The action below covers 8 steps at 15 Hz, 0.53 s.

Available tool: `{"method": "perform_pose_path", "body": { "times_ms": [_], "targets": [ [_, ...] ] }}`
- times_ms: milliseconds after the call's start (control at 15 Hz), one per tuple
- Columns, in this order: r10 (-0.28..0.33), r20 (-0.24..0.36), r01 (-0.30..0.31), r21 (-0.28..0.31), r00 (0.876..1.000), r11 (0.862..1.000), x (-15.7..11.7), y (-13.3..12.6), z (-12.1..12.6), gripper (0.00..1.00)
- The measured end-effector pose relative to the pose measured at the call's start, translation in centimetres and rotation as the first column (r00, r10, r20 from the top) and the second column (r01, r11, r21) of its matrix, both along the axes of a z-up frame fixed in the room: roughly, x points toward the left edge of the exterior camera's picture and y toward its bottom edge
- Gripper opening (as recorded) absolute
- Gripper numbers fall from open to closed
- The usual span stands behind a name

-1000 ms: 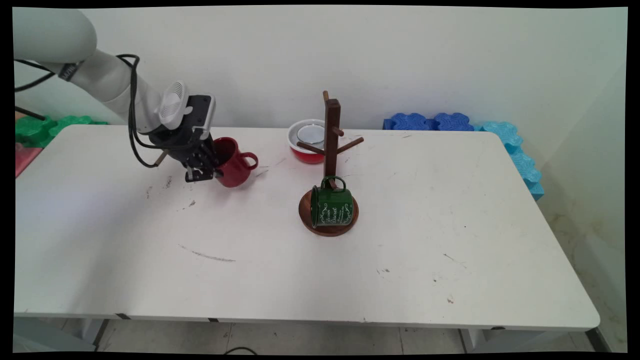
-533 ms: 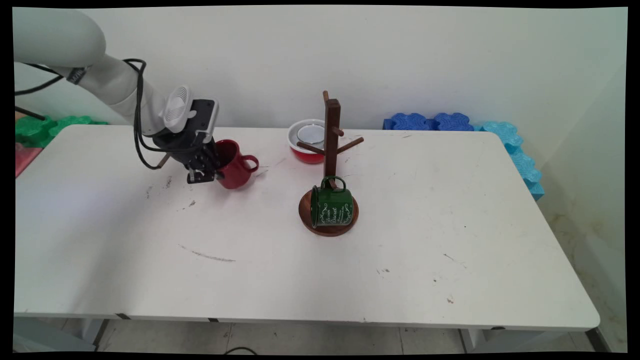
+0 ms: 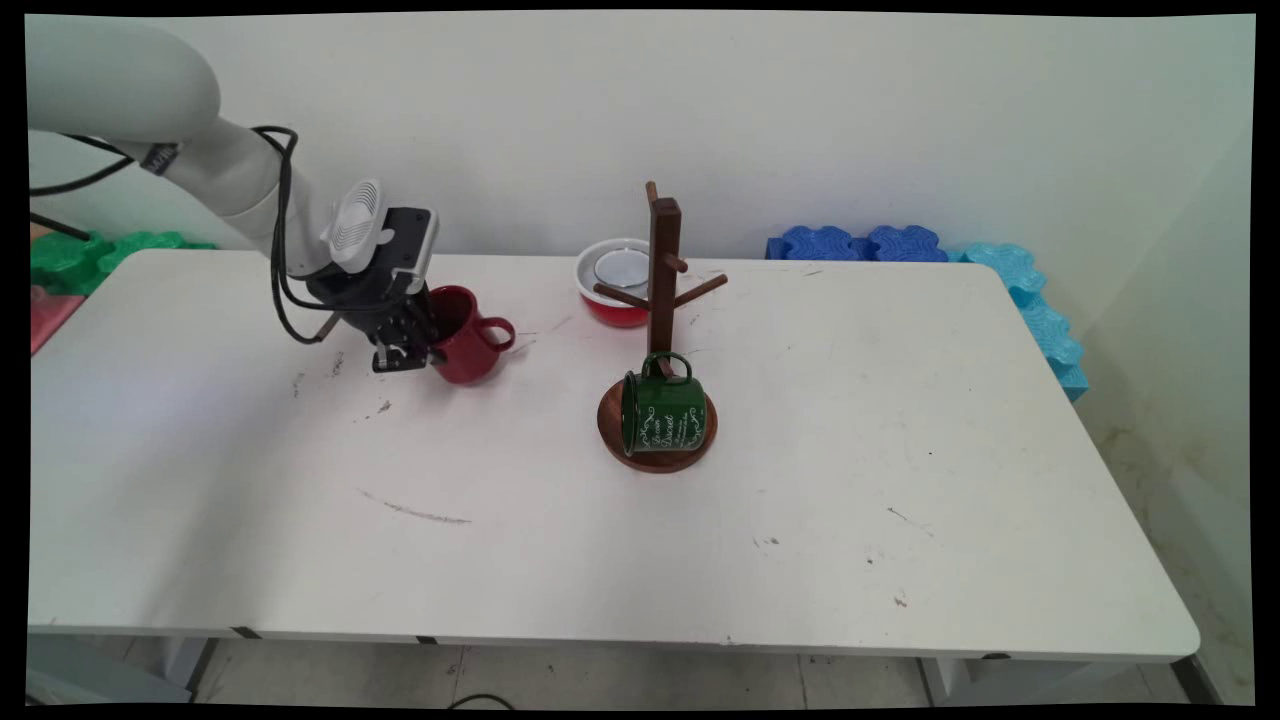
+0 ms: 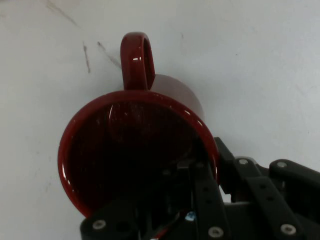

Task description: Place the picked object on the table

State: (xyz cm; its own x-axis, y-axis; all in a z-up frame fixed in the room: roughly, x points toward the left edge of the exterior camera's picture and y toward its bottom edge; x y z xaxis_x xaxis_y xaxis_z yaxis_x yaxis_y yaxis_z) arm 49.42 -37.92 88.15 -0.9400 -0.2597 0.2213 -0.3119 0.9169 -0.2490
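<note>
Your gripper (image 3: pixel 405 352) pinches the red mug's (image 3: pixel 468 343) rim — tilted just above the tabletop (image 3: pixel 640 540); next, clearance matters.

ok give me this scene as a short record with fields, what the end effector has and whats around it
end effector: shut on the red mug's rim, one finger inside the mug, one outside
red mug: tilted, handle pointing away from the arm, low over the table
table: white, scuffed
mug tree: wooden, on a round base to the mug's right
green mug: hanging by its handle from a low peg of the tree
red bowl: behind the tree
</note>
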Motion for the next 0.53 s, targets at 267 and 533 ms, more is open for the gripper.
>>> {"method": "perform_pose_path", "body": {
  "times_ms": [267, 533],
  "targets": [
    [-0.004, 0.005, 0.004, 0.007, 1.0, 1.0, 0.15, 0.15, -0.27, 0.0],
    [-0.007, 0.01, 0.007, 0.015, 1.0, 1.0, 0.34, 0.37, -0.61, 1.0]
  ]
}}
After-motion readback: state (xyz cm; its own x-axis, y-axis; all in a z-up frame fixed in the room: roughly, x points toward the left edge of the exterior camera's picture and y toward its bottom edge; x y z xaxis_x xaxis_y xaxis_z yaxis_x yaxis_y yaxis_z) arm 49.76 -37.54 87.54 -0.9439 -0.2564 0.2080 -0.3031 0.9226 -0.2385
